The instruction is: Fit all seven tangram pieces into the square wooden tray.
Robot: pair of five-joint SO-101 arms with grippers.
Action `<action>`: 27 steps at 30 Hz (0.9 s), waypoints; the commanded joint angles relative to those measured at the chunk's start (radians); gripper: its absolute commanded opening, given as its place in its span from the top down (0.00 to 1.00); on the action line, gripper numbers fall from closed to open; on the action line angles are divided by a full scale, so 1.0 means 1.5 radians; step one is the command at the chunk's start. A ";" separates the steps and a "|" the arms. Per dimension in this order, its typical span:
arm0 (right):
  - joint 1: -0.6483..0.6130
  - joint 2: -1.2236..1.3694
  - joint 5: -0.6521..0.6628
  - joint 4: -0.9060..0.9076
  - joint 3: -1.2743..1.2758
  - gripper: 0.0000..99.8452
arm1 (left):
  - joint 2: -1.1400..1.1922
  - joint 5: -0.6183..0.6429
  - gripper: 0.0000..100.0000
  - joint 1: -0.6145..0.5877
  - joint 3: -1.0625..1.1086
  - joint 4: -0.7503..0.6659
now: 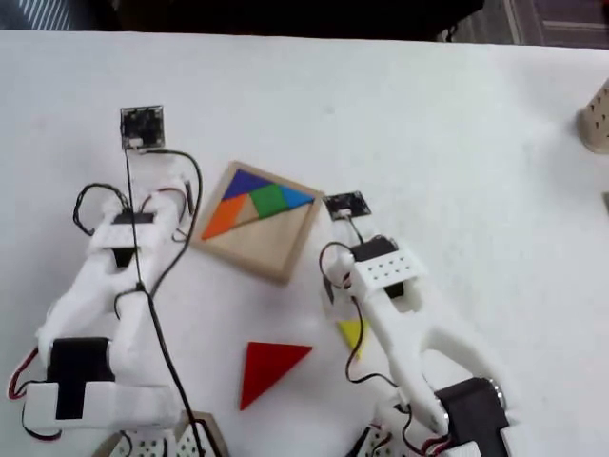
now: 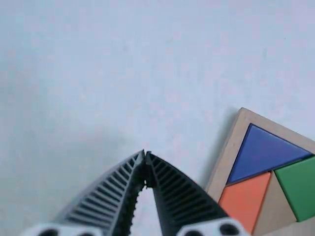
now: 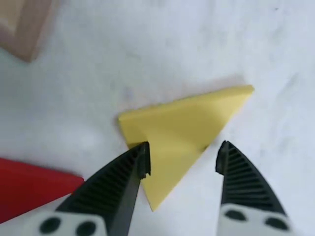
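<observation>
The right claw (image 3: 184, 147) hung low with its jaws wide apart, straddling one corner of the yellow triangle (image 3: 182, 125) without gripping it. The left claw (image 2: 145, 156) was closed on nothing, above bare table just beside the tray's outer rim.

The task looked roughly half done. The square wooden tray (image 1: 238, 261) lay near the middle of the table, turned corner-on to the near edge. The half of it toward the far edge was filled, and the half toward the near edge was bare wood. Inside it, from largest to smallest, were the blue triangle (image 1: 249, 181) at the far corner, the orange piece (image 1: 225, 217) along the left rim, the green piece (image 1: 269, 198) beside them, and a small light-blue piece (image 1: 297, 196) against the right rim. A sliver of bare wood showed between orange and green.

On the table, a large red triangle (image 1: 266, 367) lay loose toward the near edge, well apart from the tray. The smaller yellow triangle lay flat between tray and near edge. Six pieces could be counted in all, so at least these two were left to place.
</observation>
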 commanded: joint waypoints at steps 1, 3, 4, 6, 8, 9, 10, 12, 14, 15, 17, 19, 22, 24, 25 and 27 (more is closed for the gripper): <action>-0.005 0.006 -0.003 -0.046 -0.019 0.78 | -0.004 -0.008 0.97 -0.007 -0.038 0.002; -0.005 0.006 0.020 -0.059 -0.031 0.78 | -0.004 -0.008 0.97 -0.007 -0.037 0.002; -0.004 0.007 0.048 -0.061 -0.038 0.78 | -0.004 -0.008 0.97 -0.007 -0.037 0.002; -0.004 0.007 0.098 -0.061 -0.055 0.78 | -0.004 -0.008 0.97 -0.007 -0.037 0.002; -0.004 0.007 0.125 -0.075 -0.063 0.78 | -0.004 -0.008 0.97 -0.007 -0.037 0.002; -0.004 0.007 0.134 -0.086 -0.063 0.78 | -0.004 -0.008 0.97 -0.007 -0.037 0.002; -0.005 0.007 0.144 -0.097 -0.063 0.78 | -0.004 -0.009 0.97 -0.007 -0.037 0.002; -0.008 0.007 0.177 -0.110 -0.066 0.78 | -0.003 -0.009 0.97 -0.007 -0.037 0.002; -0.005 0.006 0.189 -0.112 -0.070 0.78 | -0.003 -0.009 0.97 -0.007 -0.037 0.002; -0.004 0.002 0.181 -0.109 -0.070 0.78 | -0.003 -0.009 0.97 -0.007 -0.037 0.002; 0.003 -0.003 0.153 -0.085 -0.070 0.78 | -0.003 -0.009 0.97 -0.007 -0.037 0.002; 0.013 -0.018 0.072 -0.037 -0.070 0.78 | -0.003 -0.009 0.97 -0.007 -0.038 0.002; 0.009 -0.052 -0.046 -0.002 -0.065 0.78 | -0.003 -0.009 0.97 -0.007 -0.038 0.002; 0.007 -0.060 -0.053 -0.017 -0.053 0.78 | -0.003 -0.009 0.97 -0.007 -0.038 0.002; -0.004 -0.060 -0.053 -0.025 -0.047 0.78 | -0.003 -0.009 0.97 -0.007 -0.038 0.002; -0.037 -0.060 -0.057 -0.035 -0.037 0.78 | -0.003 -0.009 0.97 -0.007 -0.038 0.002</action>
